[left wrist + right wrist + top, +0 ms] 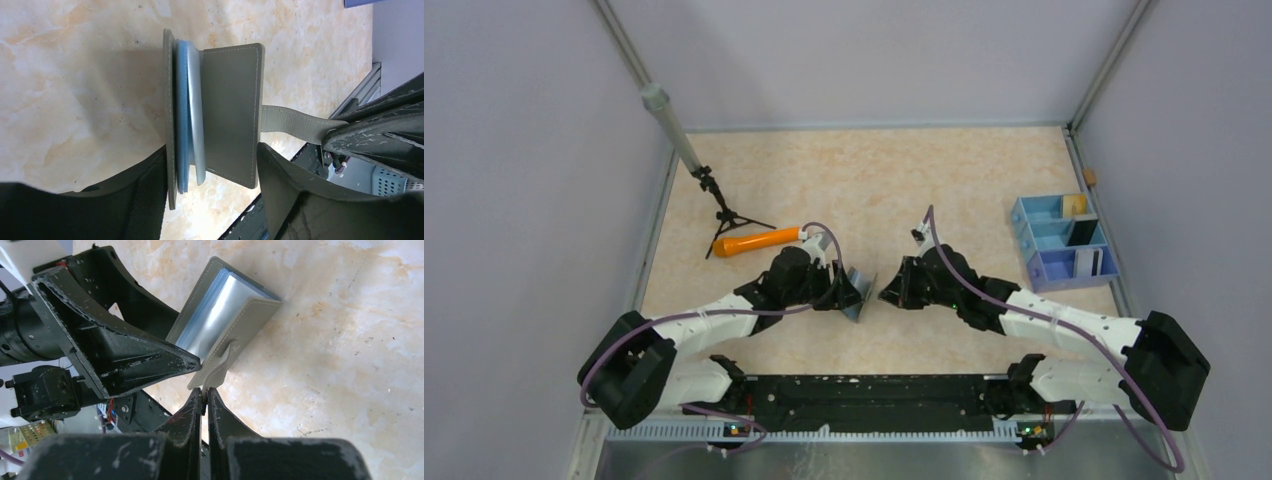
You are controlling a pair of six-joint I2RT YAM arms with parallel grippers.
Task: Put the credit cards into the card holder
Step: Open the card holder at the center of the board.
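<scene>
Found card holder (860, 293) on edge, part-open, at centre of table (924, 190) | left gripper (212, 165) fingers apart, flanking covers, contact unclear | right gripper (205, 395) pinched together on its strap tab (222, 362) | pocket contents hidden | dark and white pieces in compartment tray (1049, 268) too small to identify

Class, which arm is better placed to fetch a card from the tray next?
Probably right: the tray sits on its side. The right gripper only holds the wallet by its strap, while the left gripper straddles it.
</scene>
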